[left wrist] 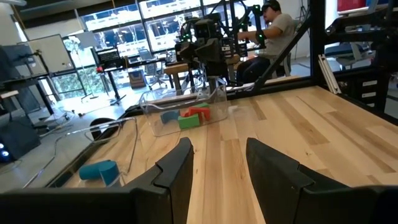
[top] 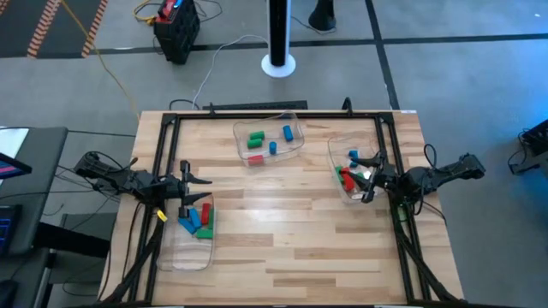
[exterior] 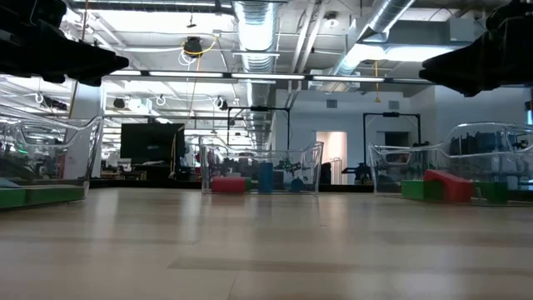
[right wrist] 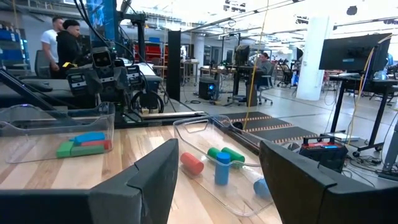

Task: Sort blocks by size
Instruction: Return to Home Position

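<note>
Red, green and blue blocks lie in three clear trays. The left tray [top: 193, 229] holds blue, red and green bars [top: 199, 219]. The far middle tray [top: 268, 141] holds green, blue and red short blocks [right wrist: 219, 163]. The right tray [top: 353, 175] holds red, green and blue blocks [left wrist: 193, 117]. My left gripper [top: 194, 182] is open and empty above the left tray's far end; its fingers [left wrist: 217, 171] hold nothing. My right gripper [top: 370, 176] is open and empty over the right tray; its fingers [right wrist: 217, 183] hold nothing.
A black frame [top: 274, 115] runs along the table's far, left and right sides. Bare wood [top: 282, 222] lies between the trays and toward the near edge. People stand and sit in the room beyond the table [right wrist: 59, 43].
</note>
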